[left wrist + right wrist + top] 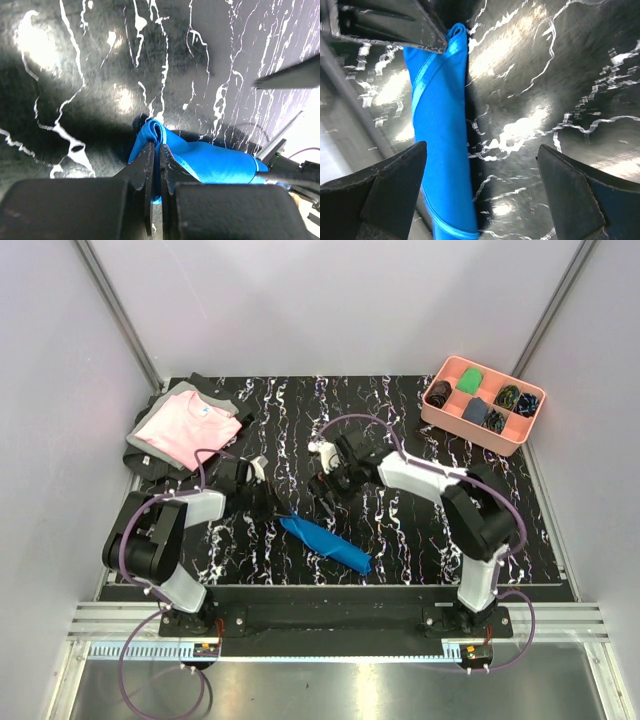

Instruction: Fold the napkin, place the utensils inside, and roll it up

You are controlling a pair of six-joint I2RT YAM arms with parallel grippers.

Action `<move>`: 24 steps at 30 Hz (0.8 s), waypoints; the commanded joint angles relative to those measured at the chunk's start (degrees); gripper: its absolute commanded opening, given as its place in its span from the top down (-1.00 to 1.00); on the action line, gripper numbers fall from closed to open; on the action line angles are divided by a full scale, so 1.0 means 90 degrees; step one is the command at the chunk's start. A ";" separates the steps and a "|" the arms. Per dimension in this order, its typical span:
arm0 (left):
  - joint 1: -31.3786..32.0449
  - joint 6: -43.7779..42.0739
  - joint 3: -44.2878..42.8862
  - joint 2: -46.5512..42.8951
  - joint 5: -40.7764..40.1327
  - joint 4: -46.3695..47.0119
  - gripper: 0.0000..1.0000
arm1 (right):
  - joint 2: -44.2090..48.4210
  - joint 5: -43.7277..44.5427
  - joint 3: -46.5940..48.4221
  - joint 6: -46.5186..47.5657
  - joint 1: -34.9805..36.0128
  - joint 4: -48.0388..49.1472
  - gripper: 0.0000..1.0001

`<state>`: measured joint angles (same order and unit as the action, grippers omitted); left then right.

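Note:
The napkin (325, 543) is a shiny blue cloth rolled into a slim tube, lying slantwise on the black marbled table (420, 530) near its front. My left gripper (262, 502) is at the roll's upper-left end. In the left wrist view its jaws (156, 145) are shut on the tip of the napkin (215, 162). My right gripper (333, 478) stands behind the roll, jaws wide open (485, 195) and holding nothing. In the right wrist view the napkin (440, 125) runs beside its left finger (395, 190). The utensils are out of view.
A folded pink shirt with grey trim (188, 425) lies at the back left. A pink compartment tray (450, 418) with small dark and green cloth bundles sits at the back right. Walls close in on both sides.

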<state>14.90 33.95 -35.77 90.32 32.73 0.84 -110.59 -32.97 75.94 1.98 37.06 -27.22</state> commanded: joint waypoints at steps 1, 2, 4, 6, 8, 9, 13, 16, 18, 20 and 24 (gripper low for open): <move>0.0015 -0.0218 -0.0263 0.0296 -0.0053 -0.0377 0.94 | 0.0880 0.1875 -0.0527 0.0756 0.0938 0.0876 -0.99; 0.0015 -0.0228 -0.0293 0.0315 -0.0053 -0.0377 0.94 | 0.0929 0.2031 -0.0673 0.0805 0.1067 0.0954 -1.00; 0.0015 -0.0237 -0.0371 0.0364 -0.0024 -0.0415 0.94 | 0.0979 0.2218 -0.0772 0.0864 0.1320 0.1110 -1.00; 0.0015 -0.0247 -0.0439 0.0374 -0.0033 -0.0445 0.94 | 0.0921 0.2228 -0.0801 0.0845 0.1390 0.1130 -1.00; 0.0015 -0.0277 -0.0469 0.0384 -0.0053 -0.0484 0.94 | 0.0872 0.2179 -0.0811 0.0874 0.1488 0.1140 -0.99; 0.0015 -0.0286 -0.0498 0.0394 -0.0043 -0.0513 0.93 | 0.0852 0.2169 -0.0821 0.0893 0.1527 0.1130 -0.99; 0.0015 -0.0325 -0.0518 0.0365 -0.0072 -0.0572 0.93 | 0.0764 0.2140 -0.0860 0.0972 0.1673 0.1072 -1.00; 0.0015 -0.0326 -0.0518 0.0335 -0.0092 -0.0601 0.92 | 0.0715 0.2121 -0.0899 0.1020 0.1771 0.0984 -1.00; 0.0015 -0.0325 -0.0528 0.0316 -0.0102 -0.0611 0.91 | 0.0686 0.2033 -0.0928 0.1030 0.1829 0.0916 -1.00; 0.0015 -0.0345 -0.0547 0.0316 -0.0111 -0.0621 0.90 | 0.0666 0.2071 -0.0957 0.1020 0.1878 0.0857 -1.00; 0.0015 -0.0345 -0.0547 0.0296 -0.0111 -0.0650 0.89 | 0.0588 0.2393 -0.1006 0.1050 0.2044 0.0789 -0.99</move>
<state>14.90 32.56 -39.75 92.82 33.45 -3.42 -104.38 -14.39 67.31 10.24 53.87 -19.77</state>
